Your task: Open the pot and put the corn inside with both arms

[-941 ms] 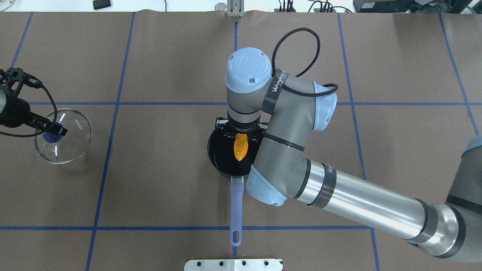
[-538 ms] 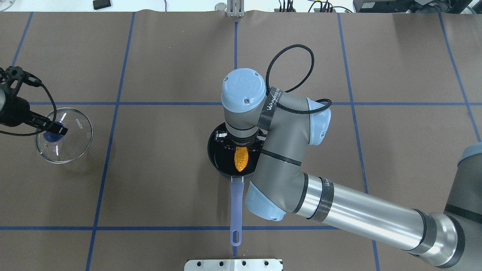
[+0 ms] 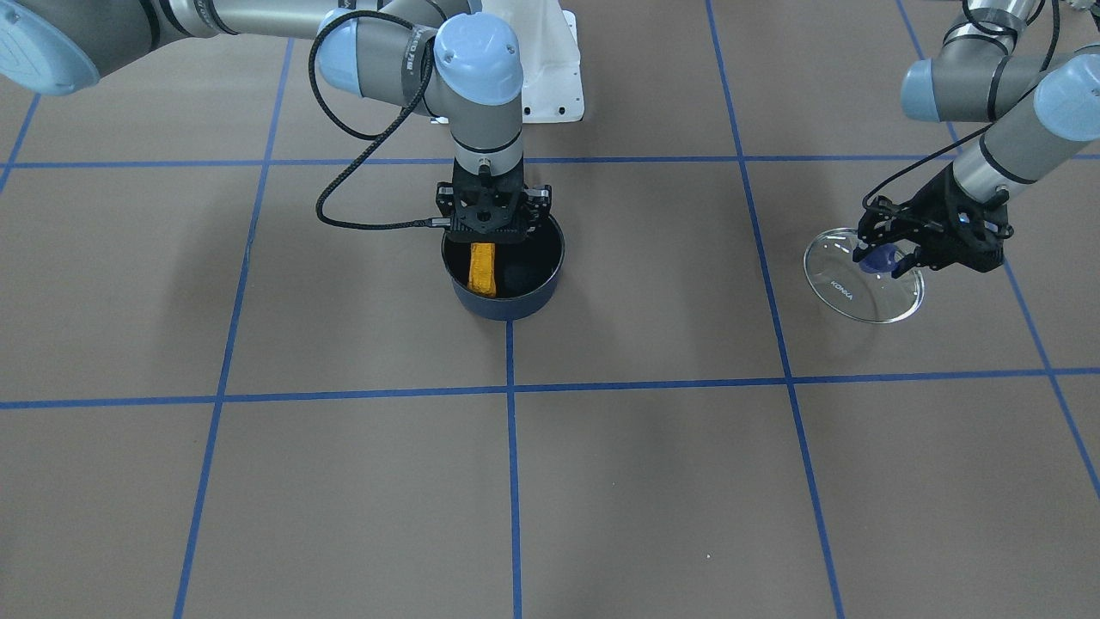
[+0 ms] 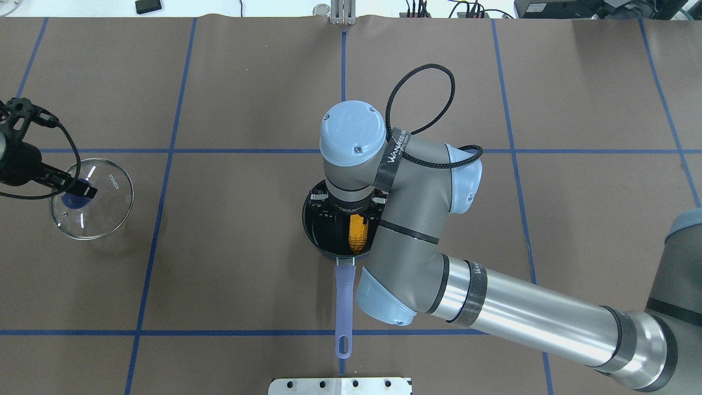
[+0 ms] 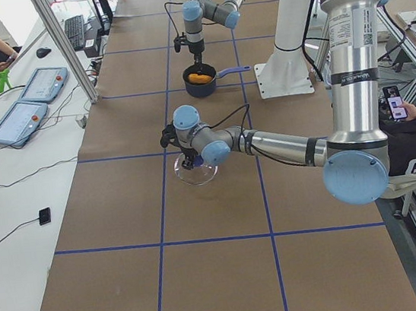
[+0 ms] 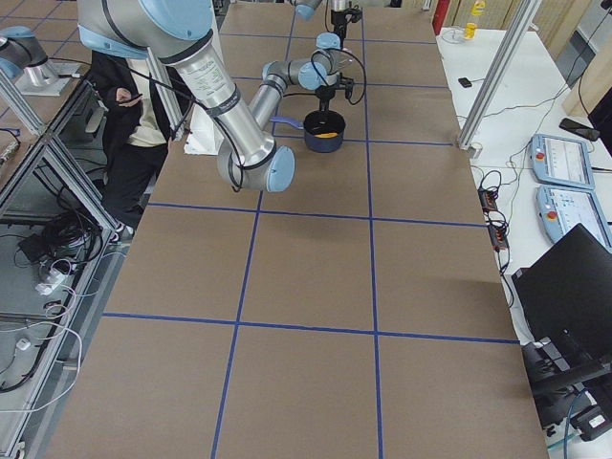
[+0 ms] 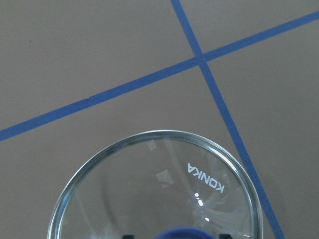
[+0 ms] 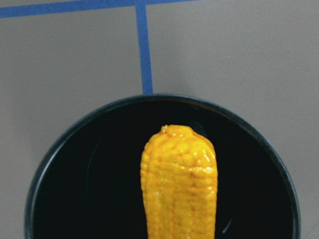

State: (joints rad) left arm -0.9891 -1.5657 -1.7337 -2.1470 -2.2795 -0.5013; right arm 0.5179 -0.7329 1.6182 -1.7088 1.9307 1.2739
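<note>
The small dark navy saucepan [image 3: 507,308] stands lidless on the brown, blue-taped table [image 4: 219,263], with its long purple-blue handle [image 4: 344,307] pointing to 6 o'clock in the overhead view. The orange-yellow corn cob [image 3: 483,268] is inside the saucepan, toward its 3 o'clock side. The right arm's black two-finger gripper [image 3: 490,230] hangs over the middle of the saucepan. It is parted and no longer grips the cob. Well apart at 9 o'clock, the left gripper [image 3: 889,258] is clamped on the purple knob of the tilted round glass lid [image 3: 846,292].

The step in hand looks like depositing the corn. The next move calls for a straight rise clear of the rim.
</note>
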